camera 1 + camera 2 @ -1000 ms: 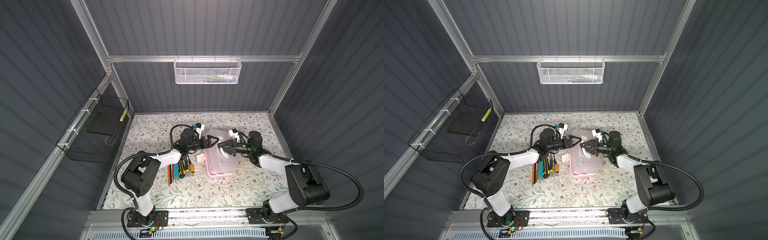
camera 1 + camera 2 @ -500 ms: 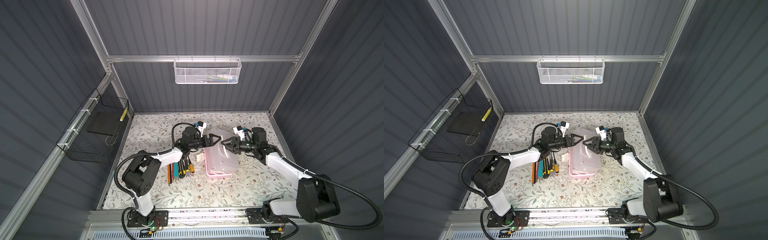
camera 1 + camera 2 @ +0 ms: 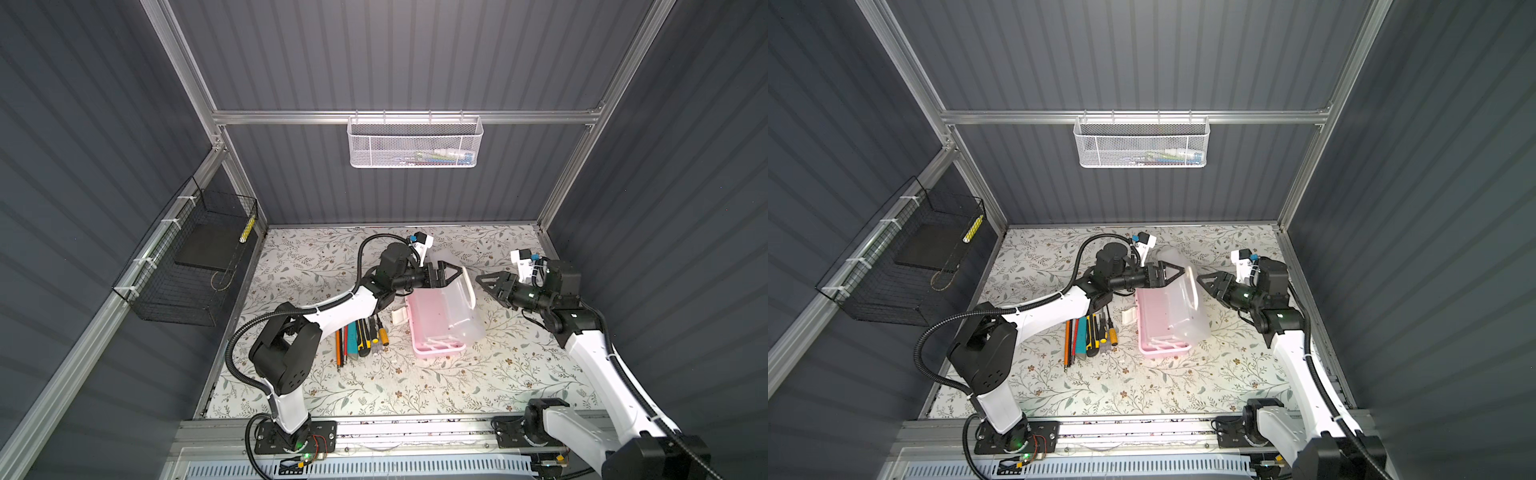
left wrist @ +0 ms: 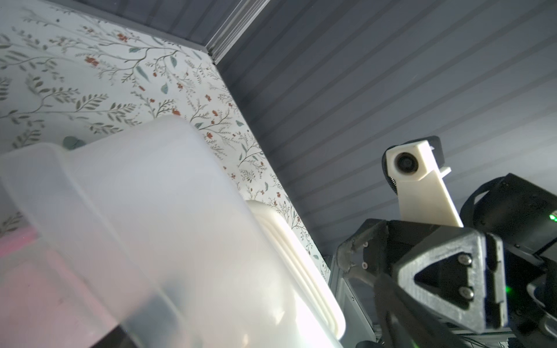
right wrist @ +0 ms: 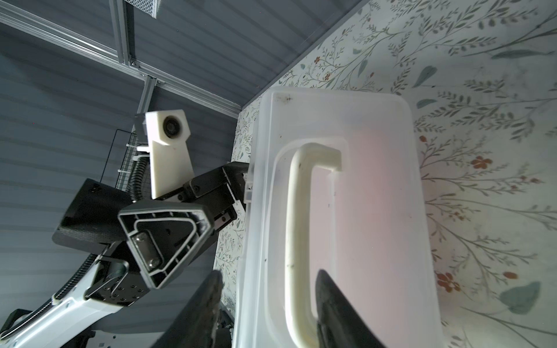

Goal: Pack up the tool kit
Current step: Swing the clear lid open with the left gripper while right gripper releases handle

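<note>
Two end effectors: both stand with jaws apart, one on each side of the raised lid (image 3: 459,307); neither is clamped on anything.
Left end effector (image 3: 454,276): its jaws are spread wide at the free rim of the lid. In the right wrist view one finger (image 5: 162,235) is on the outer side and the other reaches the rim. I judge that it props the lid so that it cannot fall shut.
Right end effector (image 3: 484,281): near the outer face of the lid, not touching it; its fingertips (image 5: 206,304) are apart with nothing between them.
Case (image 3: 430,332): the pink base lies flat on the worktop (image 3: 374,386), below the tips of the left end effector. It is open, and I see no tool inside.
Tools (image 3: 361,334): in a row on the worktop, on the near side of the left end effector and beside its arm, well apart from the right one.
Latch (image 3: 400,316): it sticks out from the base on the side toward the tools.
Reason: a lid held up leaves the base free for loading; I judge that loading is not yet begun.
Top views only: the tools, the latch and the whole base.
Right wrist view only: the finger at the rim.
Left wrist view only: the inner side of the lid, blurred.
</note>
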Robot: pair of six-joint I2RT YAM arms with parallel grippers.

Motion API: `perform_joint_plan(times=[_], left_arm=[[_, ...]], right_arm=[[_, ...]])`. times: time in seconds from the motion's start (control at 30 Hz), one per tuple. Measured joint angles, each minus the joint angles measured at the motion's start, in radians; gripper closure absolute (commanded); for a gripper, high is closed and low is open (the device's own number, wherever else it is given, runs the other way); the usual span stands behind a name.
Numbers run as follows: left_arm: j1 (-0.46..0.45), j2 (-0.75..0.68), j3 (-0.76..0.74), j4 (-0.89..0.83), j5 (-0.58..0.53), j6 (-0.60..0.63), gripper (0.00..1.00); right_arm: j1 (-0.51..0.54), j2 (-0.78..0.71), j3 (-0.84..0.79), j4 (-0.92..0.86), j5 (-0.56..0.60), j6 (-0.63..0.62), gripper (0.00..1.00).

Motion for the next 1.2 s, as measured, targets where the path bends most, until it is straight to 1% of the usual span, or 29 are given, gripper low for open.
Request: perform_joint_plan(times=[0.13,0.17,0.37,0.47,0.63,0.83,0.97,1.2], left_arm=[[-0.023,0.039,0.067,-0.016,-0.010,0.012,0.01],[-0.027,0.044,0.076,-0.023,-0.011,0.016,0.00],[-0.031,0.045,0.085,-0.080,-0.040,0.050,0.00],[-0.031,0.053,0.129,-0.131,-0.049,0.066,0.00],[-0.031,0.095,0.215,-0.169,-0.045,0.072,0.00],[-0.034,0.193,0.328,-0.172,-0.026,0.072,0.00],[-0.034,0.233,0.349,-0.182,-0.022,0.073,0.00],[-0.034,0.234,0.353,-0.236,-0.041,0.117,0.00]], right_arm=[[-0.013,-0.052,-0.007,-0.058,0.056,-0.029,0.45],[-0.016,-0.063,-0.012,-0.072,0.071,-0.036,0.44],[-0.034,-0.112,-0.018,-0.175,0.180,-0.089,0.42],[-0.042,-0.117,-0.018,-0.203,0.217,-0.108,0.42],[-0.046,-0.117,-0.018,-0.224,0.242,-0.121,0.41],[-0.048,-0.126,-0.018,-0.238,0.255,-0.129,0.34],[-0.051,-0.157,-0.018,-0.259,0.265,-0.132,0.29],[-0.051,-0.181,-0.014,-0.295,0.279,-0.140,0.24]])
